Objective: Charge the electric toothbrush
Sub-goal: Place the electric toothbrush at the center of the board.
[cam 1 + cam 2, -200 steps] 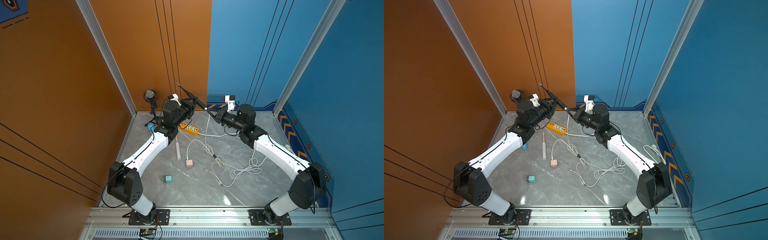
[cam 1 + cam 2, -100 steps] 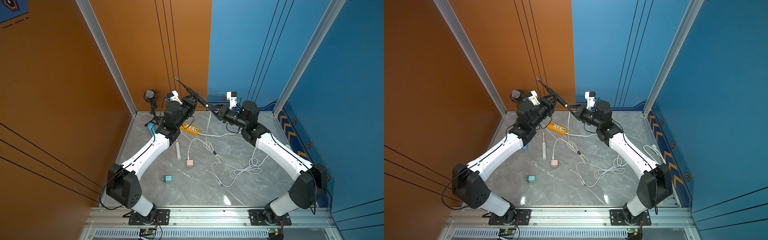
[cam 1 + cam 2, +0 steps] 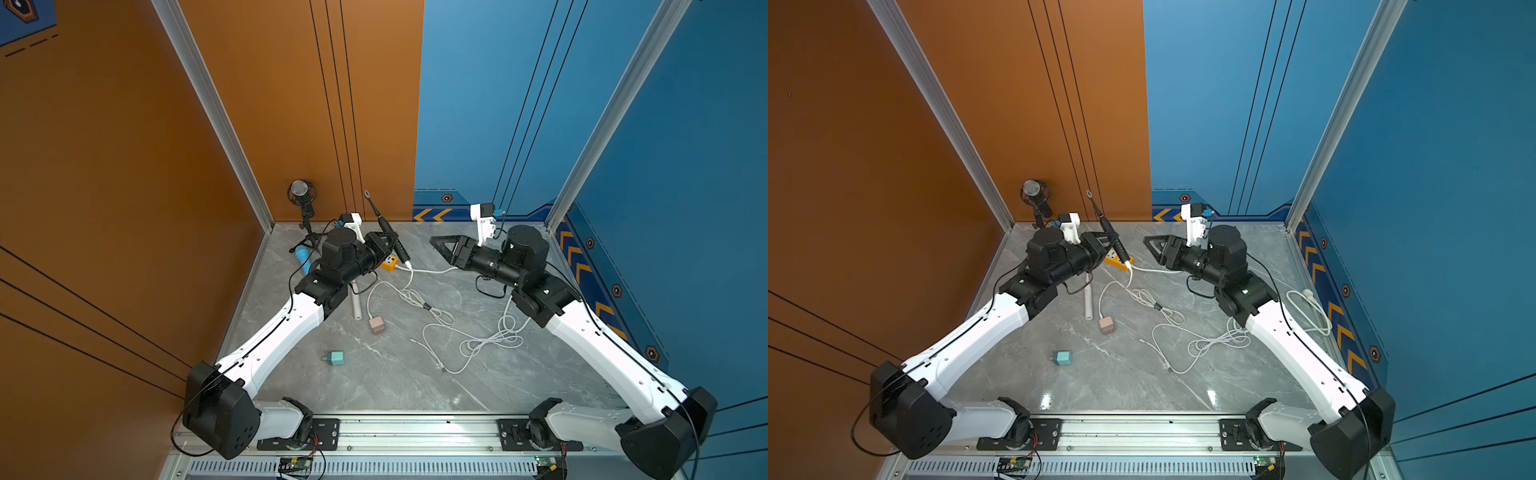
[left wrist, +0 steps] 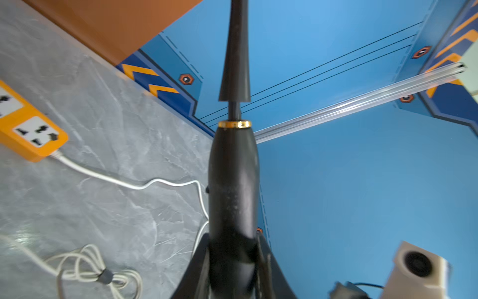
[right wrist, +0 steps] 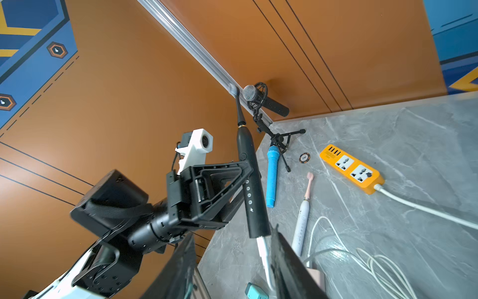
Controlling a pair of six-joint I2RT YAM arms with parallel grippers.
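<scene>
The left gripper [image 3: 392, 246] is clamping the black electric toothbrush [image 3: 383, 226], holding it tilted above the table's far edge, its brush head pointing toward the orange wall [image 3: 291, 124]. A white cable [image 3: 432, 271] is trailing from its base. The right gripper [image 3: 434, 241], jaws parted and empty, is hovering near, with an orange power strip lying on the table [image 3: 374, 386] below the toothbrush.

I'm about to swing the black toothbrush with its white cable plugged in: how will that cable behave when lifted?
Probably floppy: the white cable sags from the black toothbrush into loose loops on the table. Likely light, so it should trail. Its dark tie bunches some loops, which may snag.
</scene>
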